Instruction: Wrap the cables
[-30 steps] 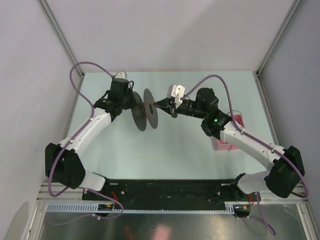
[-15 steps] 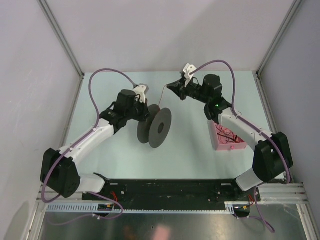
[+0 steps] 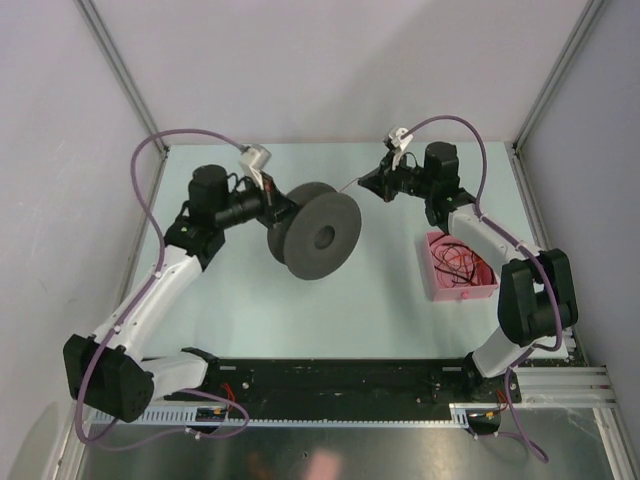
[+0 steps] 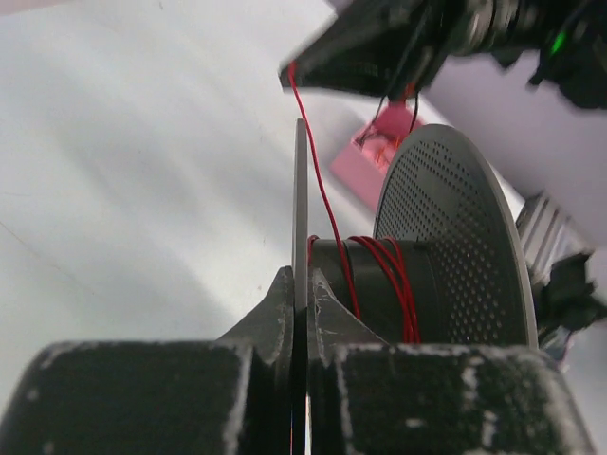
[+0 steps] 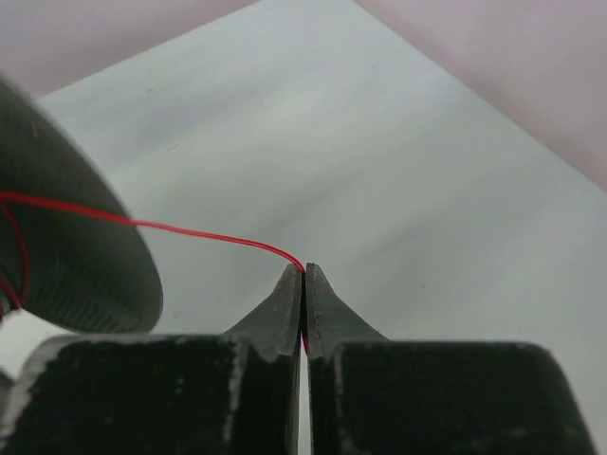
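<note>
Reaching inward, left gripper clamps the spool; right gripper pinches cable.

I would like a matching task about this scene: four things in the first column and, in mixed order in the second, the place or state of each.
Column one:
1. spool
2. red wire
3. pink box
4. left end effector

Column two:
a. on the table, loose wires inside
b. pinched in the right end effector
c. shut on a disc's edge
d. a few red turns round its core

Pairs: 1-d, 2-b, 3-a, 4-c
</note>
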{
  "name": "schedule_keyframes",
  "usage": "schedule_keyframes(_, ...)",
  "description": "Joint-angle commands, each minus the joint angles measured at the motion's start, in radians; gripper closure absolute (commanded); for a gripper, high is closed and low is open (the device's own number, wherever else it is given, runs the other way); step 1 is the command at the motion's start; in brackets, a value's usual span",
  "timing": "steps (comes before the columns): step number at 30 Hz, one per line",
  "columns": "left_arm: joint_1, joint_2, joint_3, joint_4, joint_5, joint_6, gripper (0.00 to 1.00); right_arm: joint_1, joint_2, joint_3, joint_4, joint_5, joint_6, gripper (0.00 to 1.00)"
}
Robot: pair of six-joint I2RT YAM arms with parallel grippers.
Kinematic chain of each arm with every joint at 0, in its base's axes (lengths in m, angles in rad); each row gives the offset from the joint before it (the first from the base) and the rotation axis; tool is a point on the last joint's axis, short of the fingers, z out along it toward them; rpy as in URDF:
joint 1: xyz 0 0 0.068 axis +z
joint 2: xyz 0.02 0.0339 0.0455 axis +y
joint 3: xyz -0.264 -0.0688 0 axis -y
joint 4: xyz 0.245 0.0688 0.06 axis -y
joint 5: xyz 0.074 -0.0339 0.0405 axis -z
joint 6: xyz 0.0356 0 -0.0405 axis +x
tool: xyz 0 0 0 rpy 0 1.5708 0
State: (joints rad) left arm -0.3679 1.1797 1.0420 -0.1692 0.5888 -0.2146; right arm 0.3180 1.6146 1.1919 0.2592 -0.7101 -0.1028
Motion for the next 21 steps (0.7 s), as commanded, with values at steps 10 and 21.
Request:
schedule_keyframes(10,0.283,0.008,0.095,0.35,0.018,-0.746,1.0,0.036,-0.057,-0.026,0.051,-0.039,0.087,1.0)
schedule_keyframes(21,0.308,0.061,0.127,0.075,-0.141,-1.052,1.0,0.256,-0.16,-0.063,0.177,0.19,-0.04,1.0)
